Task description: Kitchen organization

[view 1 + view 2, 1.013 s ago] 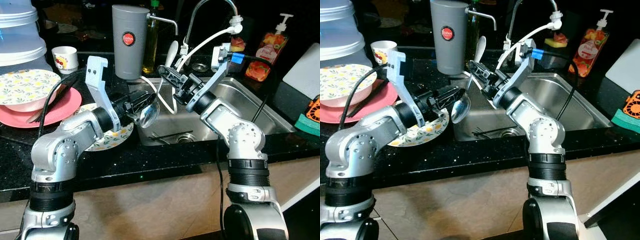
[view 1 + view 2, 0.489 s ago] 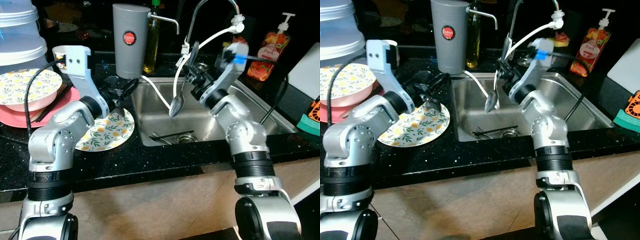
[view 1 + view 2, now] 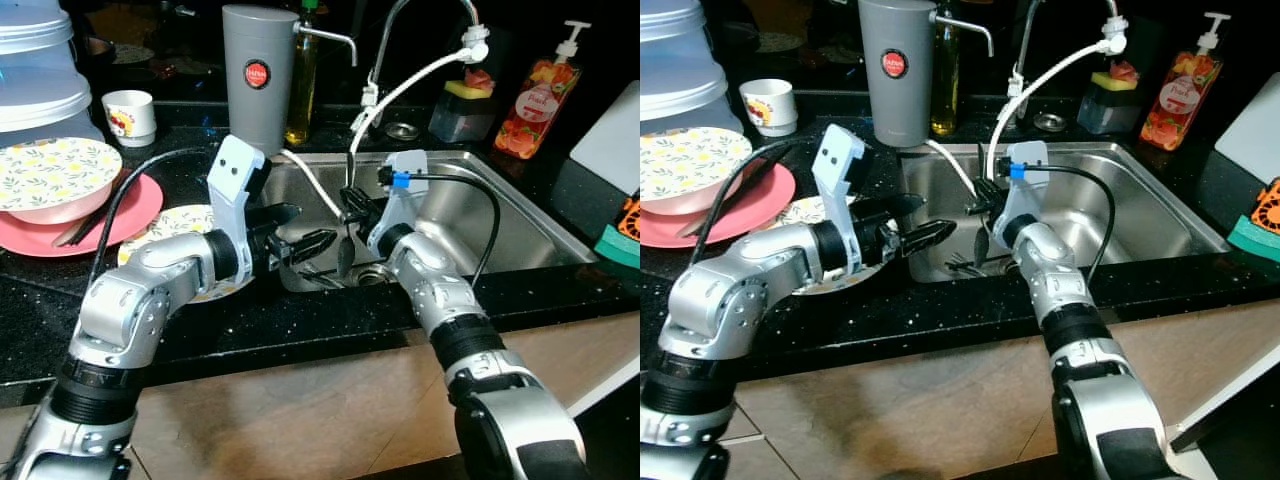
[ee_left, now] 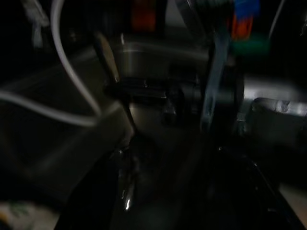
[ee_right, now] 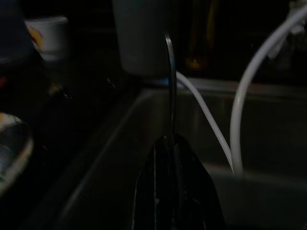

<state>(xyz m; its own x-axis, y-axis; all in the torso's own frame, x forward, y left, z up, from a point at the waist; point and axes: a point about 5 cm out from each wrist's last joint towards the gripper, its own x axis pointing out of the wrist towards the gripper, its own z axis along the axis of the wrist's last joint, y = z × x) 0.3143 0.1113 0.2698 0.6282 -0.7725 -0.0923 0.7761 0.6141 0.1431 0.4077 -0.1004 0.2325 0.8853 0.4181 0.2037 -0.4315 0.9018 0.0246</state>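
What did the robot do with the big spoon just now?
The spoon passed from the left tool to the right tool, which then lowered it into the sink, bowl down. The left tool let go, swung back and now hovers open beside it. The plates, cup and grey jug stayed put.

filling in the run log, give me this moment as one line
right tool: shut on long metal spoon, bowl down over steel sink | left tool: open, beside spoon | floral plate on black counter
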